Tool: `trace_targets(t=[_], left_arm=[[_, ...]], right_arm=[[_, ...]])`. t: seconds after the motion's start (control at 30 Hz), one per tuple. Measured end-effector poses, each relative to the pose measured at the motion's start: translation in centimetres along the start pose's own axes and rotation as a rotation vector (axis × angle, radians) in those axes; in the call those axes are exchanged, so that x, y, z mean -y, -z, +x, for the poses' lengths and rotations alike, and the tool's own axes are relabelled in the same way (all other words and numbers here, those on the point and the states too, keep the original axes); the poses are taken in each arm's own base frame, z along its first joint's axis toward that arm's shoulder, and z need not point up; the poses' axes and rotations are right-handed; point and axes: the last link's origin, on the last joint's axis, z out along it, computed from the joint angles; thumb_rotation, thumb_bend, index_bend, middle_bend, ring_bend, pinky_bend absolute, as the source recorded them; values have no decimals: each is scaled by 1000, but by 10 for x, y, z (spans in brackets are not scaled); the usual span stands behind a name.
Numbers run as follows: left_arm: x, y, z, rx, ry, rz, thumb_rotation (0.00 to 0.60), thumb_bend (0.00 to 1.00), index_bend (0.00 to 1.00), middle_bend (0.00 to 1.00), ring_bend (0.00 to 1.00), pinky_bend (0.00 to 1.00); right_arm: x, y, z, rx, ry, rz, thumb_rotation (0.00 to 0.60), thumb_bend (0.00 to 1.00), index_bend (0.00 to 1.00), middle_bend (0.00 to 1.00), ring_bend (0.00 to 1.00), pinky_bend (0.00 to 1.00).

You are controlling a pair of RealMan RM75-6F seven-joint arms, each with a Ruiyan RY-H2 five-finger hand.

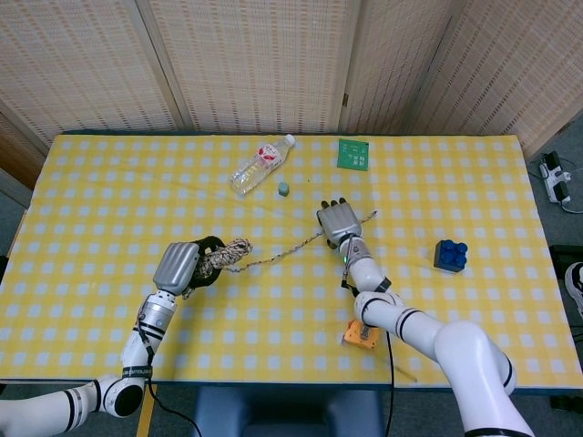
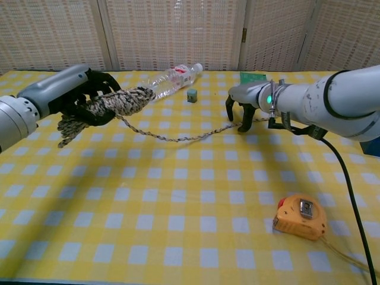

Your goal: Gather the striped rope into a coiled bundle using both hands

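Right now your left hand (image 2: 80,95) is wrapped around a thick wad of the striped rope (image 2: 122,101), a braided cord flecked in dark brown and cream. The wad sticks out of that hand toward the middle of the surface (image 1: 109,200), and a short frayed end dangles below the hand on its outer side. From the bundle a single thin strand sags down to the yellow-and-white checked cloth and runs across to your right hand (image 2: 240,104). In the head view the same strand lies as a slanted line from the left hand (image 1: 182,266) to the right hand (image 1: 337,221), with a short tail of rope showing just past the right hand's far side.

Your right hand sits palm down over the strand, fingers curled downward around it; the chest view shows the rope passing under the fingers, so you are holding it there.

Beyond the rope lies a clear plastic bottle (image 1: 260,165) on its side with a red-and-white label; the print is too small to read. A small greenish cube (image 1: 283,189) sits just beside it, and a green card (image 1: 353,154) farther right carries pale marks you cannot read. An orange tape measure (image 2: 301,217) rests near you, and a blue block (image 1: 451,254) sits to the right.
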Motion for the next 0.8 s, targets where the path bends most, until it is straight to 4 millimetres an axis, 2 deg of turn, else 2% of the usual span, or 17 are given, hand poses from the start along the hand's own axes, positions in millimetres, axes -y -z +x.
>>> trace_targets(t=[0.43,0.8], left_arm=[[0,-1,-4,9,6,2,600,638,565,576,572,756],[2,0,-5,12,8,8,600,637,566,576,568,755]], right_arm=[[1,-2,-7,11,11,-4,600,382,502,212,178,148],[-1,-2,-10,17,15,-9,600,469,529,227,177,149]])
